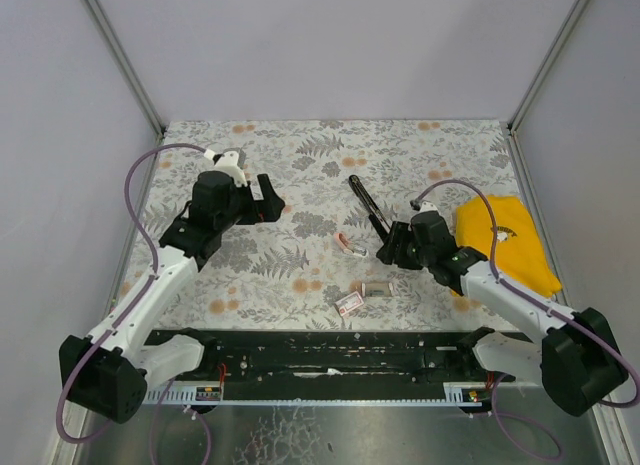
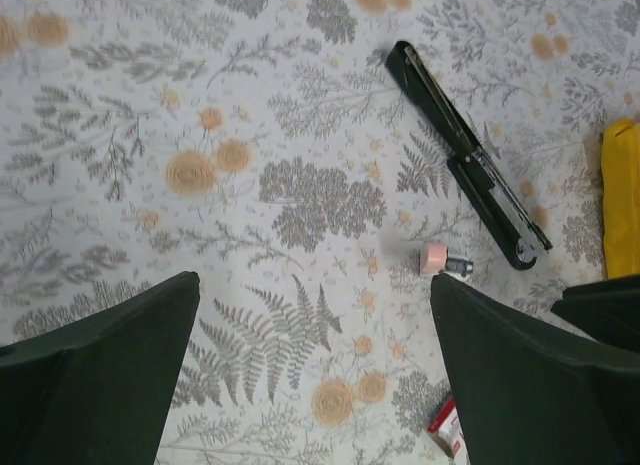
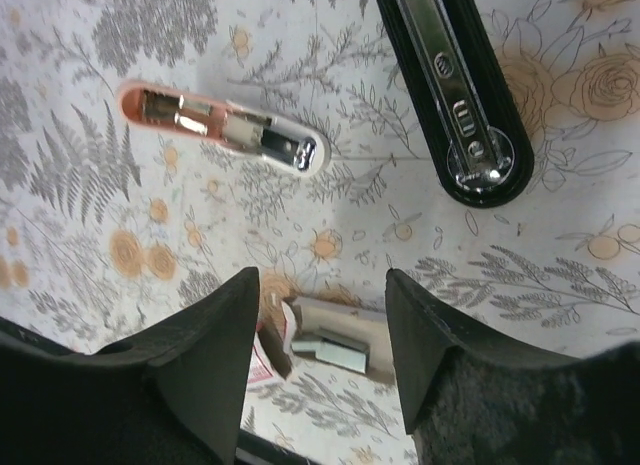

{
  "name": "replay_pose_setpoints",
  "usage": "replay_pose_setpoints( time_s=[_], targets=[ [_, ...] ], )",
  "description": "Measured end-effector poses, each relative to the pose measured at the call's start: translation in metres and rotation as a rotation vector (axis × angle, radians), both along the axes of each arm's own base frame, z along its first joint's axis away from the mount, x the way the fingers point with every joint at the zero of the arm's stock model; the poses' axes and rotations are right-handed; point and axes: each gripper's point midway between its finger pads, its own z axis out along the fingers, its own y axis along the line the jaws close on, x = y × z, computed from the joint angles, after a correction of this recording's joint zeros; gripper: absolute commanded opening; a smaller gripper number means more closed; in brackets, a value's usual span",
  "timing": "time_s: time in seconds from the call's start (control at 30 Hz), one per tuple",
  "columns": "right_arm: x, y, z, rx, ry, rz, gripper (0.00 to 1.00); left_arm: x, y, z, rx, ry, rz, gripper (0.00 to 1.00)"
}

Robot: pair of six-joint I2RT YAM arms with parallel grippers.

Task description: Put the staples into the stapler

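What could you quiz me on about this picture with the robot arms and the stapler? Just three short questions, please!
1. True or false: the stapler lies opened out flat, its two arms spread in one line.
2. Pick one: what colour is the cloth beside the right arm? A) yellow B) blue C) green
3. Fill the gap: the right pincer is open and holds ____.

Key: 1 true. 2 A. 3 nothing.
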Motion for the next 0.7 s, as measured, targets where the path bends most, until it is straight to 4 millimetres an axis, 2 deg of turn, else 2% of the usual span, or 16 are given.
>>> replay_pose_setpoints(
  time_s=[0.1, 0.2, 0.37, 0.57, 0.7],
  targets=[
    [-0.012, -0.001, 0.000, -0.035, 0.033, 0.063, 0.59, 0.012, -0.003, 0.010, 0.017, -0.036, -0.013, 0.98],
    [-0.029, 0.001, -0.008, -0.079, 0.089, 0.126, 0.60, 0.016, -0.002, 0.005, 0.029, -0.040, -0.008, 0.97],
    [-0.059, 0.017, -0.018, -0.204, 0.165, 0.259, 0.53, 0.019, 0.005, -0.003, 0.071, -0.042, 0.013, 0.97],
    [-0.057, 0.032, -0.021, -0.329, 0.192, 0.309, 0.52, 0.016, 0.018, -0.006, 0.110, -0.058, 0.060, 0.97],
    [-0.059, 0.039, -0.028, -0.379, 0.208, 0.342, 0.52, 0.015, 0.025, 0.000, 0.122, -0.079, 0.085, 0.97]
  ],
)
